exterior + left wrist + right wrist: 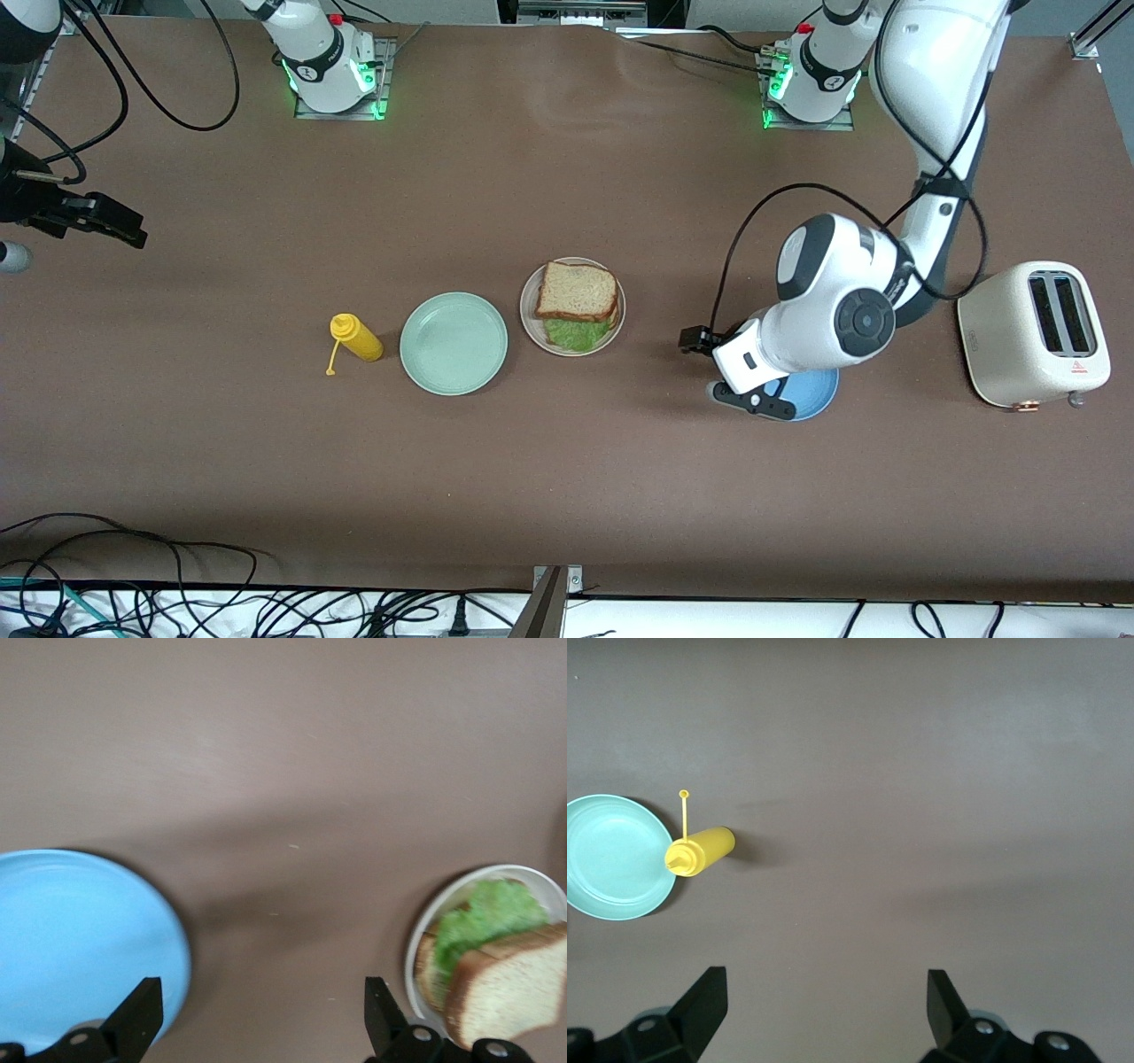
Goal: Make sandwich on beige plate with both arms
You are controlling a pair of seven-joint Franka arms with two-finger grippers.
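Observation:
The sandwich [576,292] lies on the beige plate [528,321] near the table's middle: a brown bread slice on top, a green lettuce leaf [576,334] sticking out from under it on the side nearer the front camera. The left wrist view shows the sandwich [500,979] on the beige plate [423,935] too, with a lower slice under the lettuce [487,912]. My left gripper [751,400] [261,997] hangs open and empty over bare table between the beige plate and a blue plate. My right gripper [120,226] [826,985] waits open and empty at the right arm's end of the table.
A mint-green plate [454,343] [611,855] sits beside the beige plate, and a yellow squeeze bottle [356,338] [700,851] lies beside it toward the right arm's end. The blue plate [815,394] [71,939] is partly under my left hand. A cream toaster [1032,332] stands at the left arm's end.

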